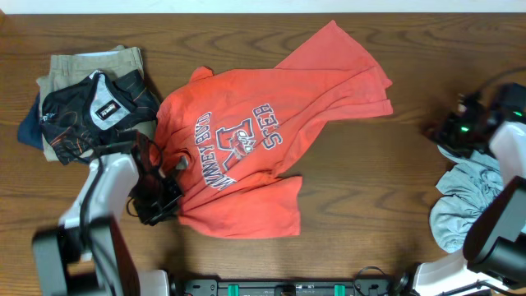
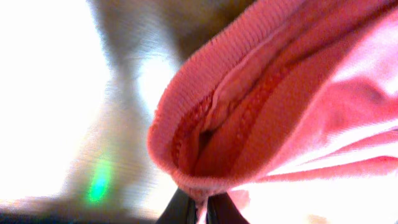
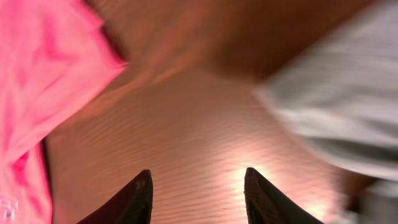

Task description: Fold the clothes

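The coral-red T-shirt (image 1: 255,123) lies spread and rumpled on the wooden table, white and navy lettering facing up. My left gripper (image 1: 168,193) is at the shirt's left edge and is shut on a ribbed hem or collar of the shirt (image 2: 205,124), which fills the left wrist view. My right gripper (image 3: 198,186) is open and empty above bare table; in the overhead view it (image 1: 448,131) sits at the far right, apart from the shirt, whose edge shows at the left of the right wrist view (image 3: 43,68).
A pile of folded clothes, khaki and black (image 1: 86,99), sits at the back left. A light grey garment (image 1: 468,197) lies crumpled at the right edge by my right arm; it also shows in the right wrist view (image 3: 348,106).
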`<action>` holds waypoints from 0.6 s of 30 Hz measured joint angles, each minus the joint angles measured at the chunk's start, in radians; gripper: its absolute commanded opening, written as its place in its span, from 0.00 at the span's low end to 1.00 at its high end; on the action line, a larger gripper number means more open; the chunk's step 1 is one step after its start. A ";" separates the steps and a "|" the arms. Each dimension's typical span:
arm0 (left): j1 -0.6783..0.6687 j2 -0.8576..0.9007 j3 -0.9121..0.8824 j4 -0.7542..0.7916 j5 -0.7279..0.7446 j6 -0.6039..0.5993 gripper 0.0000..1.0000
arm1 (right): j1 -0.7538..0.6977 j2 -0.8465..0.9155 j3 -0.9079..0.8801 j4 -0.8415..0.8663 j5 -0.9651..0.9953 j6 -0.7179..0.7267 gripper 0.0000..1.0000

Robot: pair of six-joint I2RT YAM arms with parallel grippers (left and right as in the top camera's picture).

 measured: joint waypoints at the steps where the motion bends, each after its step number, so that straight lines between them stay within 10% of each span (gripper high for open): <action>1: 0.000 -0.042 0.005 -0.023 -0.041 0.003 0.06 | 0.029 0.000 0.000 0.002 0.000 -0.010 0.48; 7: 0.000 -0.266 0.048 -0.028 -0.209 -0.021 0.06 | 0.183 0.000 0.000 0.021 0.037 -0.031 0.54; 13: 0.000 -0.383 0.072 0.023 -0.289 -0.067 0.93 | 0.292 0.000 0.000 0.033 0.100 -0.033 0.57; 18: 0.001 -0.378 0.072 -0.020 -0.199 -0.098 0.98 | 0.344 0.002 0.000 0.050 0.121 -0.021 0.58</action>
